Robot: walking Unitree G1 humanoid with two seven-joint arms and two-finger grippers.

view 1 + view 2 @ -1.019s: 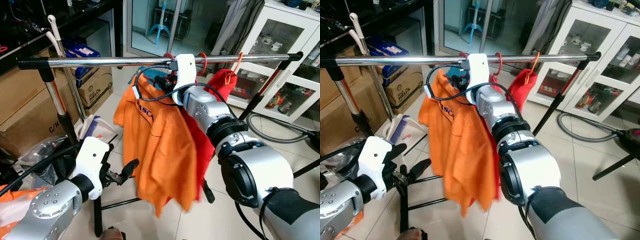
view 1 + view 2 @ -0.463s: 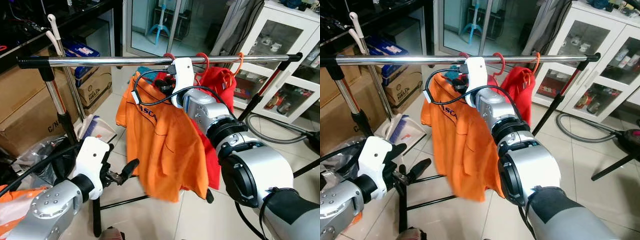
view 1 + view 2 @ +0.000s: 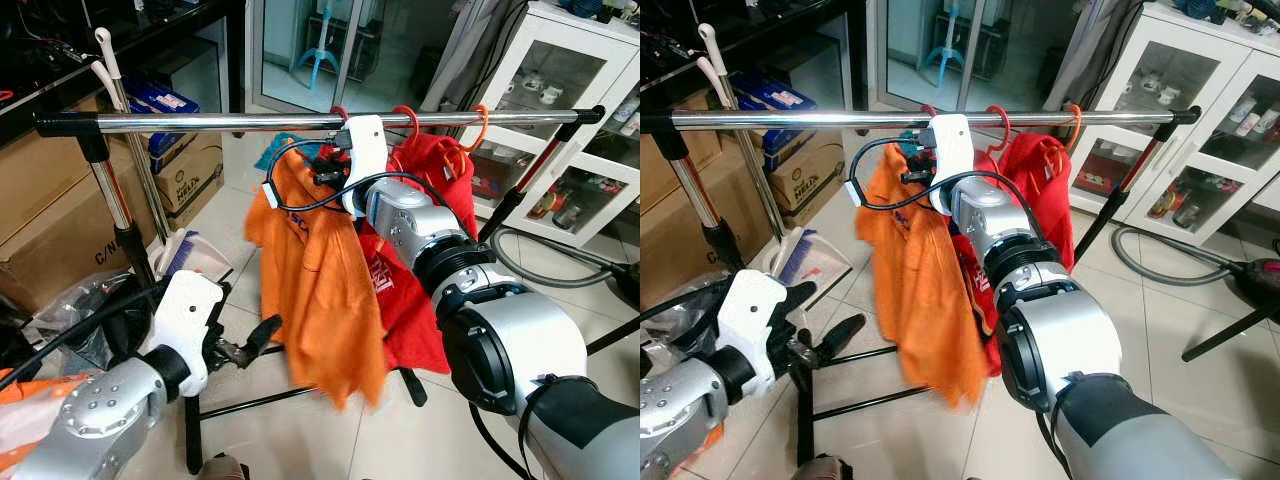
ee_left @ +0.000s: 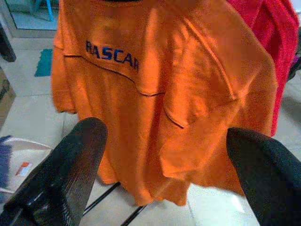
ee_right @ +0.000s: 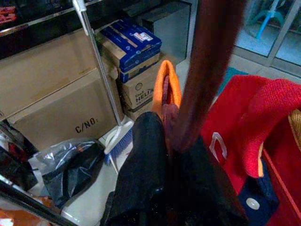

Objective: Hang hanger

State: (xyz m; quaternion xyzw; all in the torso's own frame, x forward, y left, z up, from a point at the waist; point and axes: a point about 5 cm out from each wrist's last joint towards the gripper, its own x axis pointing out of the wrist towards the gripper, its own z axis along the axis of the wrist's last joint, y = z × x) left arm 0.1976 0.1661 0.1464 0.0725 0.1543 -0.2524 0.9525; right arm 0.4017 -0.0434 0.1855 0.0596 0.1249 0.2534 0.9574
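A chrome rail [image 3: 200,122] on black stands spanned the scene, carrying an orange shirt [image 3: 320,270] and, just beside it, a red shirt [image 3: 415,290], each hung from the rail on its own hanger. The right gripper [image 5: 176,141] was raised to the rail with its jaws pressed together on the dark red hanger [image 5: 207,70] that rose from between them, the orange shirt draped below. The left gripper [image 4: 164,165] hung low in front of the orange shirt, its jaws spread wide and holding nothing, the cloth showing between the two black fingers [image 4: 70,174].
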